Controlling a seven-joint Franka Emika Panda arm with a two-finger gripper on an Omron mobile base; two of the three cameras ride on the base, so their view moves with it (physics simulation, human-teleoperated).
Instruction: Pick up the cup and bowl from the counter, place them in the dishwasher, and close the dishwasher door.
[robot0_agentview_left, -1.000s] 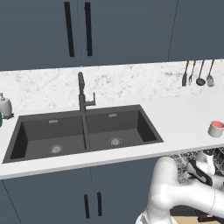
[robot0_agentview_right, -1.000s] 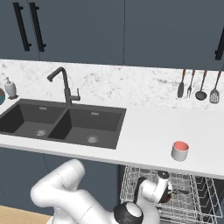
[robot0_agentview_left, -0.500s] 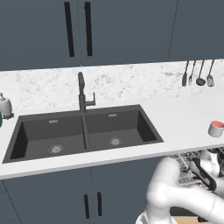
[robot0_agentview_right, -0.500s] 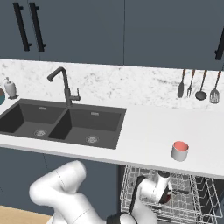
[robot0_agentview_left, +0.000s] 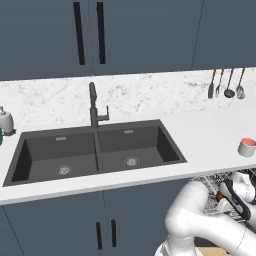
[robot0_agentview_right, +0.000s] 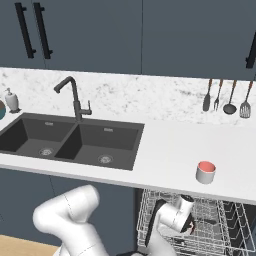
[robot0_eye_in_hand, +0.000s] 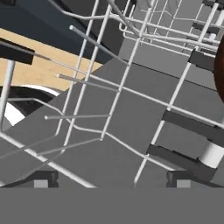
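Note:
The cup (robot0_agentview_left: 247, 147) (robot0_agentview_right: 205, 172), pale with a salmon-red inside, stands upright on the white counter (robot0_agentview_left: 210, 130) (robot0_agentview_right: 165, 150) at its right end. Below it the dishwasher's wire rack (robot0_agentview_left: 212, 186) (robot0_agentview_right: 150, 210) is pulled out. My hand is down in the rack. My gripper (robot0_eye_in_hand: 109, 180) is open, its fingertips (robot0_eye_in_hand: 41, 179) wide apart with only wires and grey floor between them. A dark reddish-brown curve, the bowl (robot0_eye_in_hand: 220, 70), shows at the right edge of the hand view, apart from the fingers. I cannot make out the dishwasher door.
A black double sink (robot0_agentview_left: 95, 155) (robot0_agentview_right: 70, 140) with a dark faucet (robot0_agentview_left: 94, 107) (robot0_agentview_right: 75, 97) fills the counter's left half. A white soap bottle (robot0_agentview_left: 5, 120) (robot0_agentview_right: 11, 100) stands at the far left. Utensils (robot0_agentview_left: 225, 85) (robot0_agentview_right: 225, 97) hang on the back wall.
My hand has drawn back a little from the bowl and the elbow has shifted slightly. The cup has not moved.

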